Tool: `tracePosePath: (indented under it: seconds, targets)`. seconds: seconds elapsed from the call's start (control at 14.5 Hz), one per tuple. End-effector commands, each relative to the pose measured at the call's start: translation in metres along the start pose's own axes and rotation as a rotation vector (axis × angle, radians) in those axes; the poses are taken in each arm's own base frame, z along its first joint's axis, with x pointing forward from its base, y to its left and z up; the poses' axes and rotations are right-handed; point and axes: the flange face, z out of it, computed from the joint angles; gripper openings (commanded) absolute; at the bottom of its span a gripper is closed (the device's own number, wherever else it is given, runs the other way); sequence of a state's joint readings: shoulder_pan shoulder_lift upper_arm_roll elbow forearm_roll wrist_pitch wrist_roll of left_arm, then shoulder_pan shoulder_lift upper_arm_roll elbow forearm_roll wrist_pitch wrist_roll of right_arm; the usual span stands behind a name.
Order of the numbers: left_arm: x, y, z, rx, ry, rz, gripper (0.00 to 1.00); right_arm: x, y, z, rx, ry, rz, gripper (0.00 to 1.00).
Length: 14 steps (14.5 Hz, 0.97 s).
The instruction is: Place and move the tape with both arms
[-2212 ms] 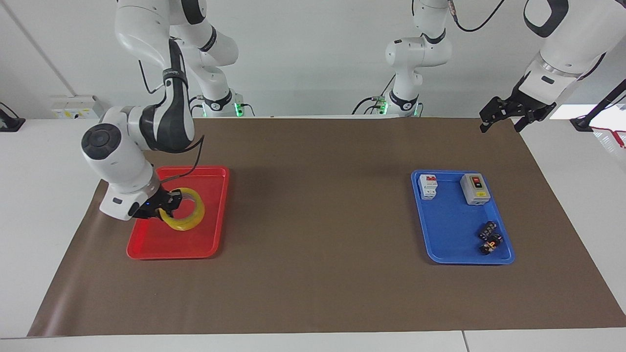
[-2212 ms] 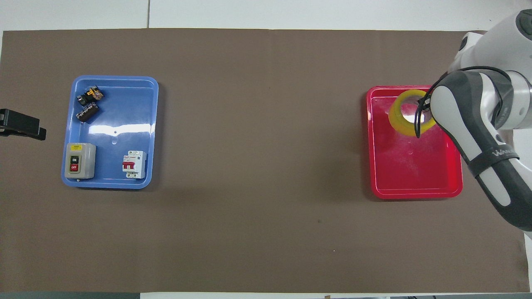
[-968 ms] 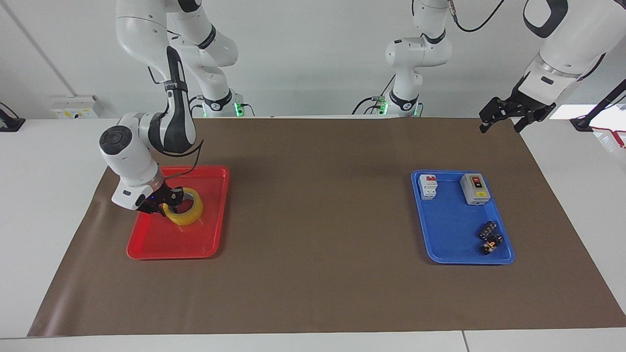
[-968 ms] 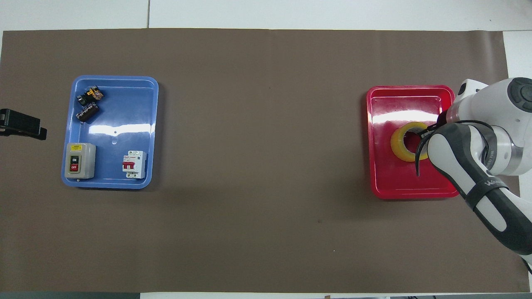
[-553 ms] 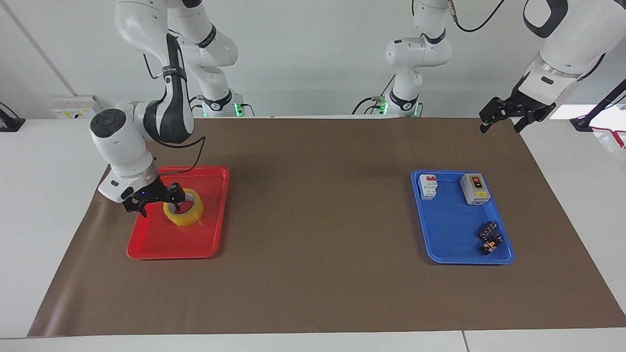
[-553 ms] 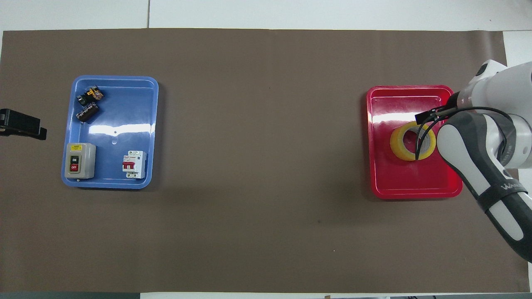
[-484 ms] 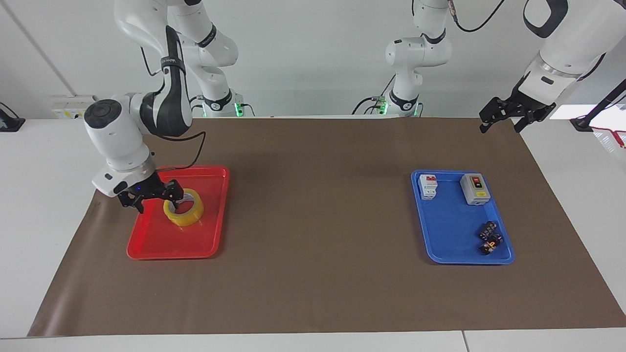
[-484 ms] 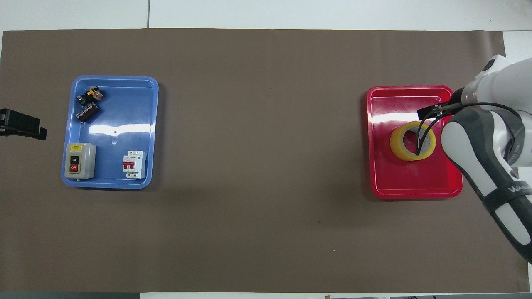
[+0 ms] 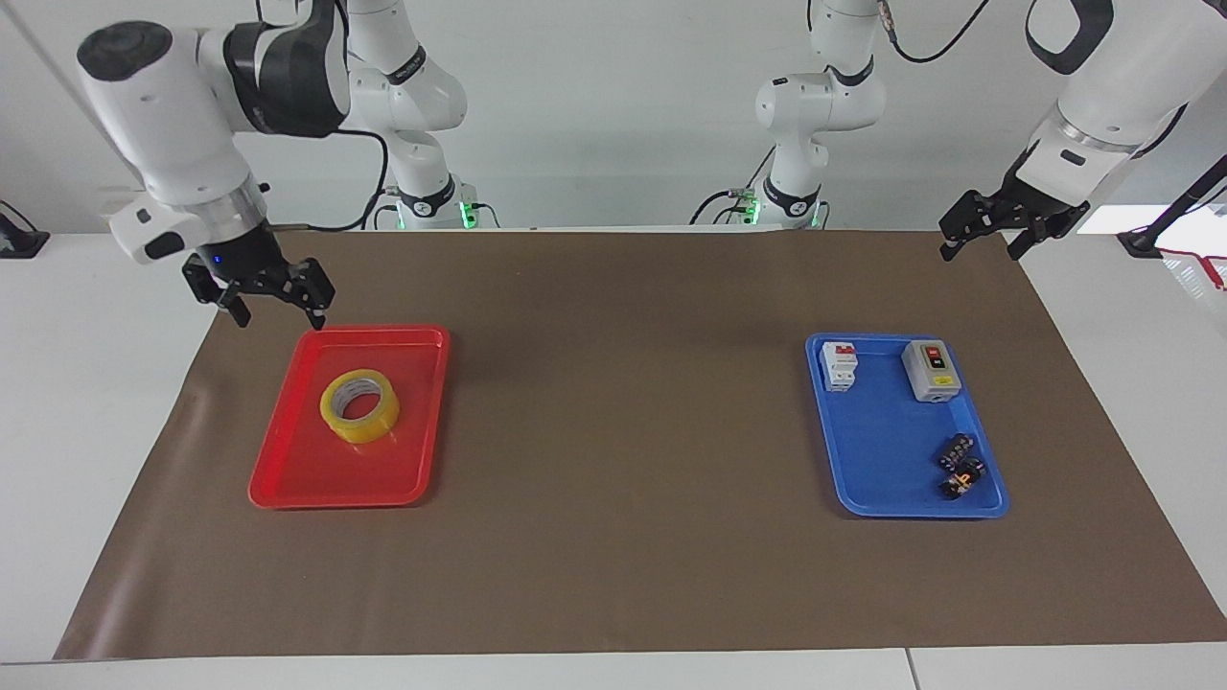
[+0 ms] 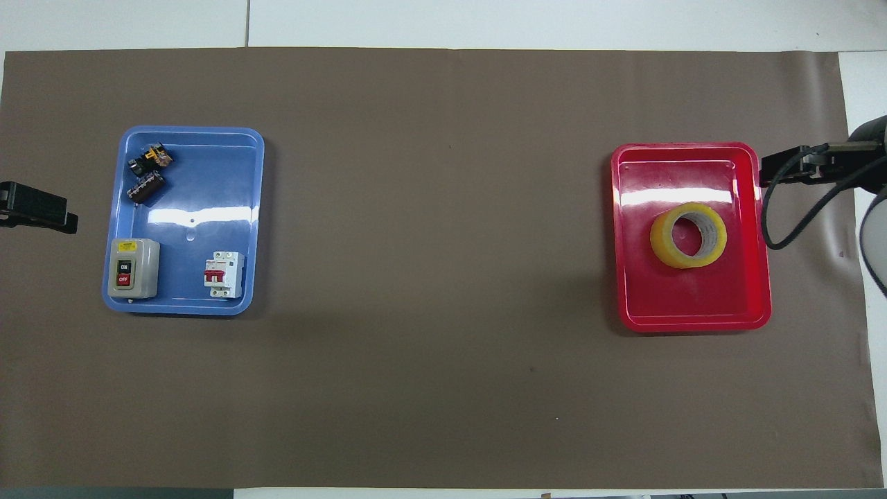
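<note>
Yellow tape (image 9: 360, 406) lies flat in the red tray (image 9: 288, 479), near the middle of it. Nothing is touching the tape. The red tray sits on a brown mat (image 9: 623, 431) at the right arm's end of the table.

The right gripper (image 9: 278, 305) hangs up in the air over the mat, near the red tray. Its two fingers are spread apart and it holds nothing.

The left gripper (image 9: 980, 244) is up in the air over the edge of the mat at the left arm's end of the table. Its fingers are spread apart too, and it holds nothing. This arm waits.

The blue tray (image 9: 877, 479) sits at the left arm's end. A grey switch box (image 9: 932, 370) and a white breaker (image 9: 839, 365) stand in it on the side nearer to the robots. Some small dark parts (image 9: 960, 466) lie in it farther from the robots.
</note>
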State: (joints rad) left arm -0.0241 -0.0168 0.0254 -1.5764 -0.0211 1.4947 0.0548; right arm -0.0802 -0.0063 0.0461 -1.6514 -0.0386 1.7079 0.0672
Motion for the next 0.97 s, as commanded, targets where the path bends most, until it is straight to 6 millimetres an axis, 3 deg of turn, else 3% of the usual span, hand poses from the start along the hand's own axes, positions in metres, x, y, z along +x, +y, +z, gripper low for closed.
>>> tracePosePath:
  seconds: [0.0,0.14,0.69,0.76,0.9]
  targets:
    - [-0.001,0.0,0.0,-0.011,0.004,0.006,1.0,-0.004,0.007,-0.025,0.012,-0.061,0.065,1.0]
    - [-0.001,-0.001,0.0,-0.012,0.004,0.004,1.0,-0.011,0.019,-0.024,0.008,-0.099,0.08,1.0]
    - [-0.001,-0.001,0.0,-0.011,0.006,0.004,1.0,-0.025,0.006,-0.025,0.0,-0.136,0.095,1.0]
    - [-0.001,-0.001,0.001,-0.012,0.003,0.006,1.0,-0.026,-0.006,-0.028,-0.013,-0.132,0.045,1.0]
    - [-0.001,0.0,0.0,-0.011,0.004,0.006,1.0,-0.023,0.004,-0.026,-0.011,-0.125,0.054,1.0]
